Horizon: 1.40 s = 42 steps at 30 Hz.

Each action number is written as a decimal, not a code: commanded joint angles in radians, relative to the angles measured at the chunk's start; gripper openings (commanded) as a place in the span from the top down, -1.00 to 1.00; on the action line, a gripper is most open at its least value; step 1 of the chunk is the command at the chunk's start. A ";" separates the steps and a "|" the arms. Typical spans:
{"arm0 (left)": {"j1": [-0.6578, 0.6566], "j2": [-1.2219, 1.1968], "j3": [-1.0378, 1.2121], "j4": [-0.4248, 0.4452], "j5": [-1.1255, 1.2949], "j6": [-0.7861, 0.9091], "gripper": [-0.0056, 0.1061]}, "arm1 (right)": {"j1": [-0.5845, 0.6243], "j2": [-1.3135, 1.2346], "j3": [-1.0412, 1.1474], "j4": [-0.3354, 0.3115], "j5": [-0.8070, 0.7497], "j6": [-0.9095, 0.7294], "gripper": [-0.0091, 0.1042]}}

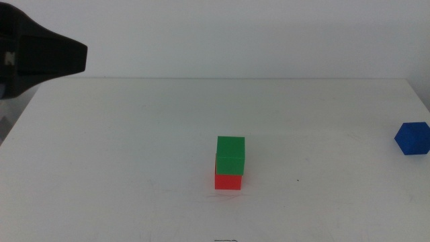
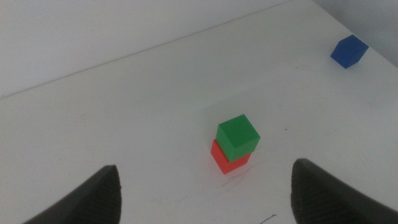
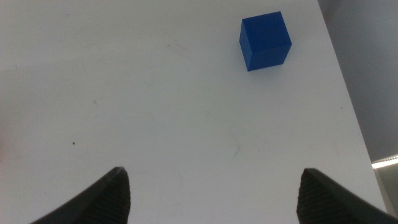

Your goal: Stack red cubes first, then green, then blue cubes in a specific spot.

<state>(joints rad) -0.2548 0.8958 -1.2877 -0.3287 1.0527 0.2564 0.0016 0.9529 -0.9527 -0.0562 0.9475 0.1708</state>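
High at the table's left, left gripper (image 2: pixel 205 190) hovers — jaws wide, empty — facing green (image 1: pixel 230 155) on red cube (image 1: pixel 228 181).

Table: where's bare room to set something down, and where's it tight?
Bare: the wide stretch between the stack, green cube on red cube, and the blue cube at the right edge; also everything left of the stack. Nowhere is crowded. Both grippers, left and right, are open.

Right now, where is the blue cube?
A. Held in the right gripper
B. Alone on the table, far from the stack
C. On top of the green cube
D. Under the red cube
B: the blue cube sits alone near the table's right edge, while the green cube rests on the red cube.
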 commanded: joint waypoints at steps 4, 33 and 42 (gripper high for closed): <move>0.001 -0.003 -0.025 -0.030 -0.067 -0.003 -0.78 | -0.005 0.049 -0.055 -0.012 -0.058 -0.003 -0.58; 0.001 -0.003 -0.025 -0.030 -0.067 -0.005 -0.78 | -0.157 0.679 -0.508 0.019 0.083 -0.202 -0.58; 0.001 -0.003 -0.025 -0.030 -0.067 -0.003 -0.78 | -0.226 0.942 -0.790 0.063 0.182 -0.318 -0.58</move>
<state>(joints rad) -0.2548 0.8958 -1.2869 -0.3287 1.0527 0.2564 -0.2159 1.9221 -1.6796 0.0000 1.1234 -0.1124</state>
